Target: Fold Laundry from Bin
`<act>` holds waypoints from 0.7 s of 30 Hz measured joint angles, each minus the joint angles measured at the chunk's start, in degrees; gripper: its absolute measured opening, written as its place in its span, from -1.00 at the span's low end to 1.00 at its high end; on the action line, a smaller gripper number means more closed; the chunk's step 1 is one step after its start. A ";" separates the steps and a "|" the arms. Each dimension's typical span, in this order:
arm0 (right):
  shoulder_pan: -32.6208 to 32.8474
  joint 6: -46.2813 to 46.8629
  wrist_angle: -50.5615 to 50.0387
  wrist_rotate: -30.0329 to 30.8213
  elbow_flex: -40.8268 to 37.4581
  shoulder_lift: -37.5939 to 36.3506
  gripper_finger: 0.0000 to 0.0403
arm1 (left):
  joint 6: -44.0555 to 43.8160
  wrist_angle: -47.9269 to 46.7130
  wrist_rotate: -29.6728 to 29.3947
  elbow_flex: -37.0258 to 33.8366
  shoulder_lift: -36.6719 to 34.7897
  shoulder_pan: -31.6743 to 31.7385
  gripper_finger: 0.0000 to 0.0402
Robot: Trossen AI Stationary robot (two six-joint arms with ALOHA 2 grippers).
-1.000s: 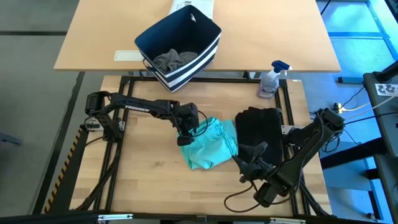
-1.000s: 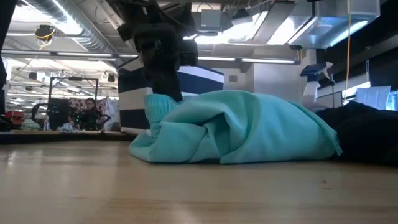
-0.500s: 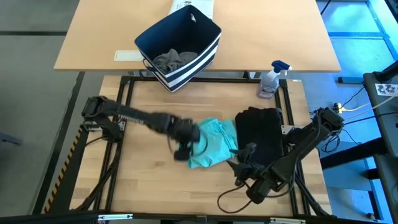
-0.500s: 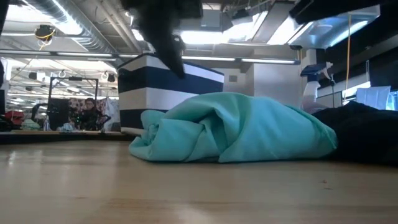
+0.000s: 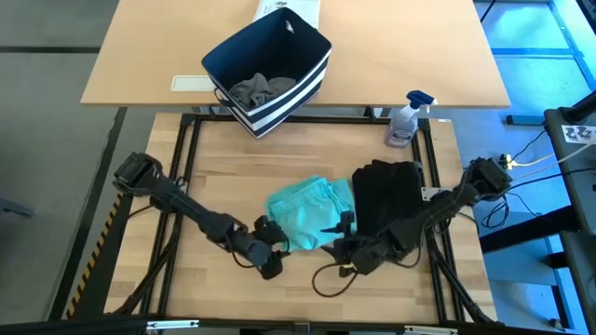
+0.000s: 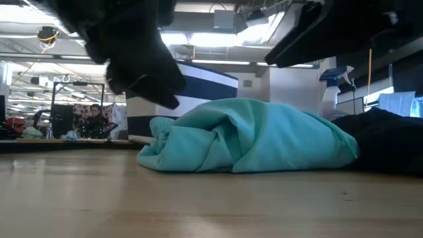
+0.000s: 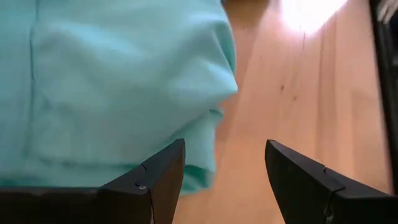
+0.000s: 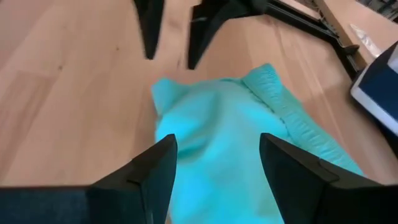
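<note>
The teal piece of laundry [image 5: 312, 214] lies bunched on the near table, its underside on the wood [image 6: 251, 139]. A black garment [image 5: 386, 194] lies flat beside it on the right. The navy bin [image 5: 268, 65] stands on the far table with grey cloth [image 5: 261, 90] inside. My left gripper [image 5: 271, 238] is at the teal piece's near-left corner. It is open, with the cloth's edge [image 7: 214, 134] just ahead of the fingers. My right gripper [image 5: 338, 233] is open above the teal piece's near-right part [image 8: 214, 134], slanting down toward it.
A spray bottle [image 5: 407, 119] stands at the far right of the near table. A white printed box [image 5: 291, 11] sits behind the bin. Bare wood [image 5: 223, 177] lies left of the teal piece and along the near edge. A cable [image 5: 331, 279] loops under my right arm.
My left gripper has left the teal piece's left edge and swung toward the table's near edge. It has turned and now faces the cloth from the near left. The edge it had raised has slumped down. My right gripper has gone left toward the teal piece and tipped.
</note>
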 joint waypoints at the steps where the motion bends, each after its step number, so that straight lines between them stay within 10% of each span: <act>1: -0.45 -0.60 0.25 -0.02 -0.05 0.00 0.14 | -2.65 1.31 -0.29 -0.97 0.35 -0.32 0.07; 21: -3.05 -1.35 5.80 -4.54 -0.40 0.00 0.14 | -8.52 17.95 -6.33 -4.80 9.67 -0.58 0.06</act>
